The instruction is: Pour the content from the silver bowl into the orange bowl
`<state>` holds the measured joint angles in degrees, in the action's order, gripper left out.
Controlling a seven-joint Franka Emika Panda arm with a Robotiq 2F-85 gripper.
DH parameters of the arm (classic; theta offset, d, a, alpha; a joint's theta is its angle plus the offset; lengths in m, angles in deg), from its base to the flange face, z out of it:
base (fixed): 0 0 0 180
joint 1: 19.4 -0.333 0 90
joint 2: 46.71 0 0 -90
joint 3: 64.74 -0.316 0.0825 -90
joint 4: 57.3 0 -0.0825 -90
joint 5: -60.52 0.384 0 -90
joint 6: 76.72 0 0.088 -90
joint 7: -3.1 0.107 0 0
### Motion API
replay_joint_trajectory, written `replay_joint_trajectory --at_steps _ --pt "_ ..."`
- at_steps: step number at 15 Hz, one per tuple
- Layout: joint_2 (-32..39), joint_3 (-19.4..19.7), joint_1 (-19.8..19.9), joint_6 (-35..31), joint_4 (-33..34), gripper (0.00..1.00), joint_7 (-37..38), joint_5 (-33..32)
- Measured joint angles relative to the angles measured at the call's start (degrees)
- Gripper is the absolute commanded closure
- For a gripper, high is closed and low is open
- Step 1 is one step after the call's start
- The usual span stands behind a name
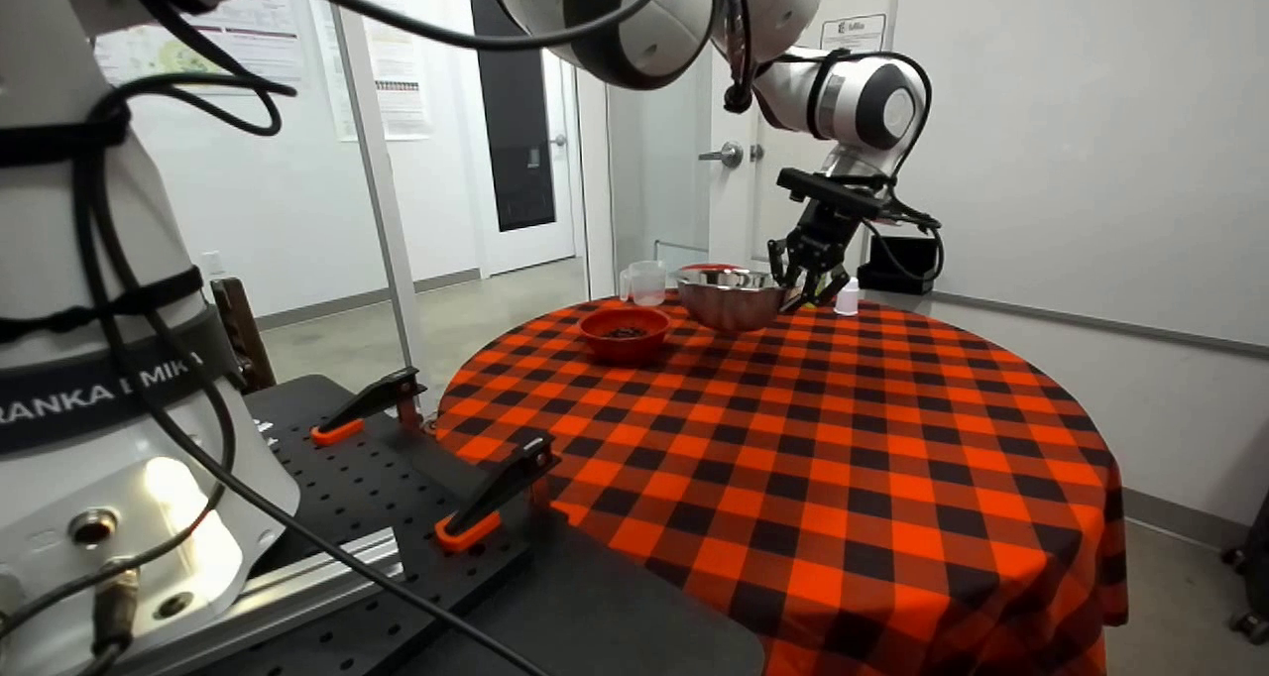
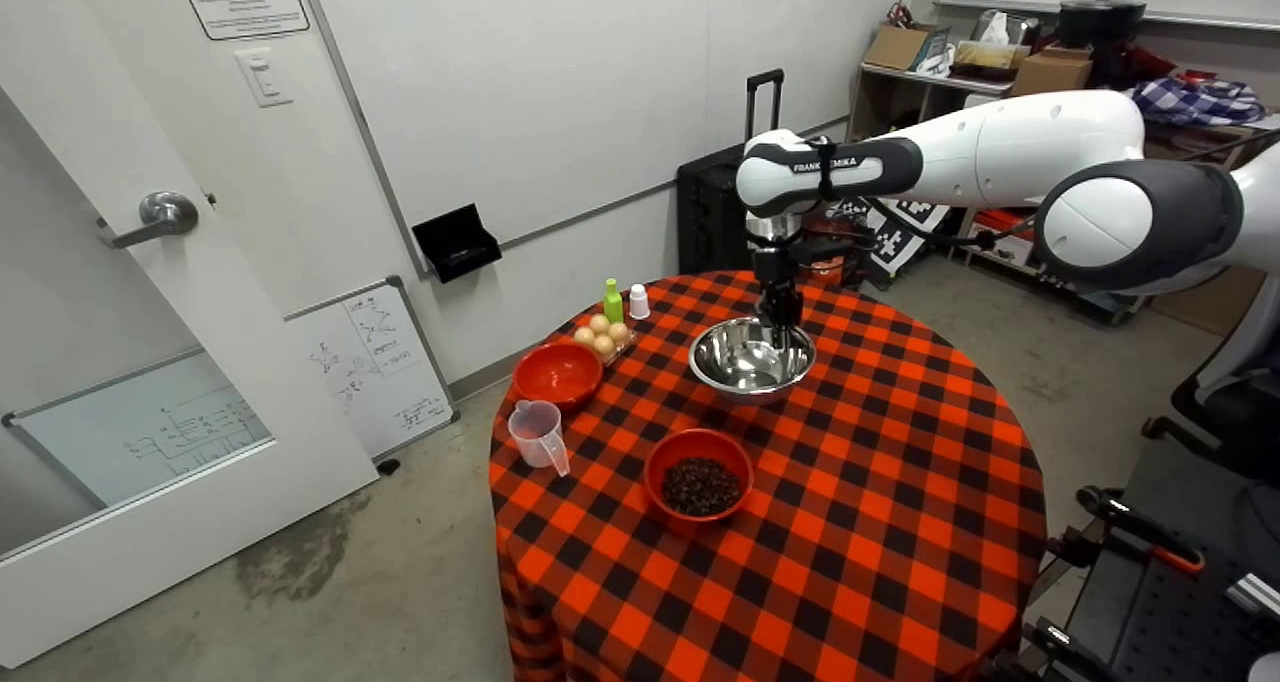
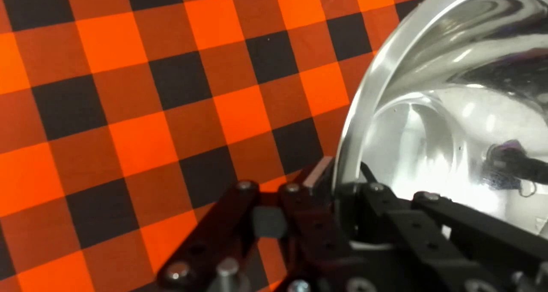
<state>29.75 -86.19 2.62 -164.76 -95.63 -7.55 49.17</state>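
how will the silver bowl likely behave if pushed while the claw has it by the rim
The silver bowl is probably stiff, since its shiny metal wall shows an even round shape. Its smooth, polished surface may be slippery. The claw pinches just one side of the rim, so a push on the far side could make it swivel or tip.

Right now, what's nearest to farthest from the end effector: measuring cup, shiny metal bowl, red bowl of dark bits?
In an exterior view:
1. shiny metal bowl: rim held by the end effector.
2. red bowl holding dark bits: lower in the picture.
3. measuring cup: farthest, left of both there.
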Motion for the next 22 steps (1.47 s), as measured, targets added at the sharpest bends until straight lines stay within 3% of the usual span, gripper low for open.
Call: replay_joint_trajectory --at_steps 15,16,22 --pt "4.44 0.56 2.05 -8.31 -0.27 0.98 7.11 0.03" --pt "4.78 0.56 2.06 -8.57 -0.28 0.71 7.23 0.03" --pt "4.94 0.28 2.24 -8.59 -0.28 0.31 7.23 0.09"
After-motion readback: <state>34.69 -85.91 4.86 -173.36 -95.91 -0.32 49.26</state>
